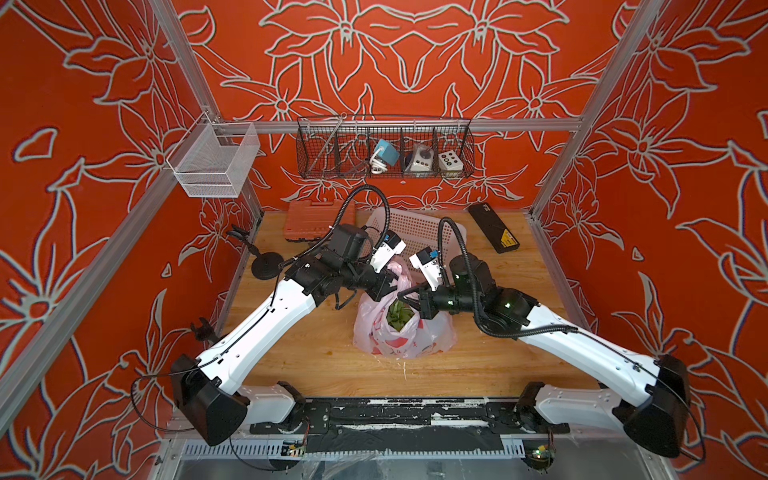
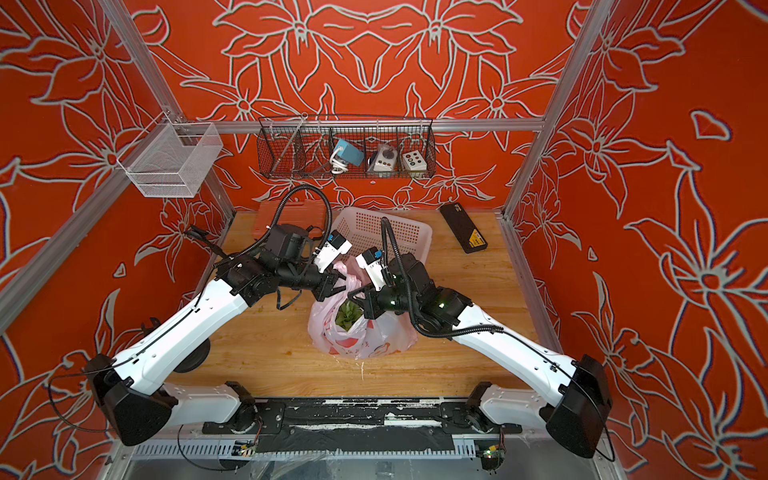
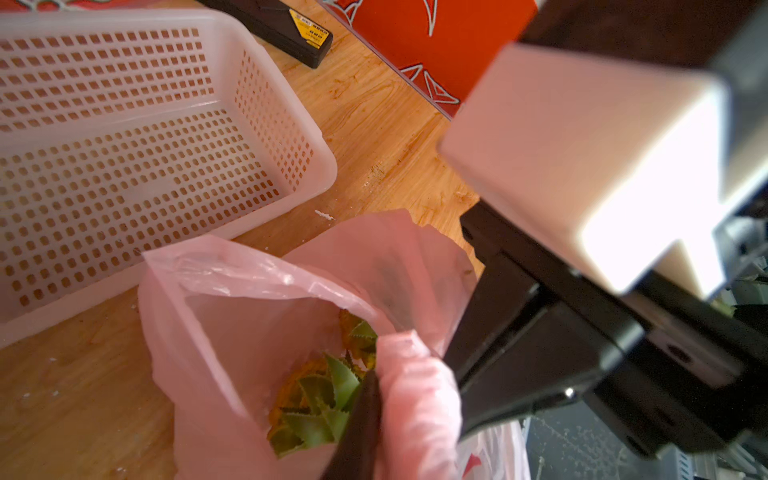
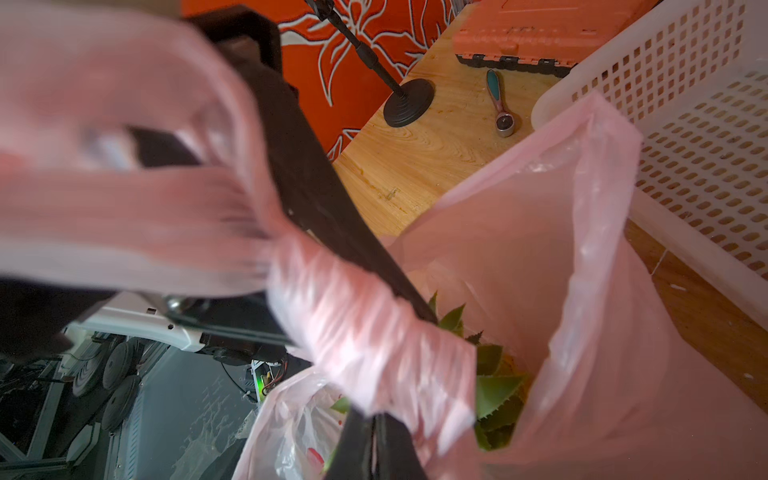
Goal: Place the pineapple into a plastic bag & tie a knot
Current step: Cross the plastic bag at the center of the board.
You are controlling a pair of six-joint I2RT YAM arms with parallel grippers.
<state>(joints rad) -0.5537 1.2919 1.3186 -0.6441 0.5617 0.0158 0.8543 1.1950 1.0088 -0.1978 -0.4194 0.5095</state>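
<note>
At table center, our right gripper (image 1: 406, 294) pinches the plastic bag (image 1: 374, 328) handle; left gripper (image 1: 388, 286) grip unclear, nine o'clock of it.

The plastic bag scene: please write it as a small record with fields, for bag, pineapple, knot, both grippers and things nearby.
bag: pink plastic bag stands on the wooden table, mouth open
pineapple: pineapple inside the bag, green crown showing
knot: none visible yet
left gripper: left gripper at a pink handle; grip unclear
right gripper: right gripper shut on a handle
nearby: white basket behind the bag
</note>
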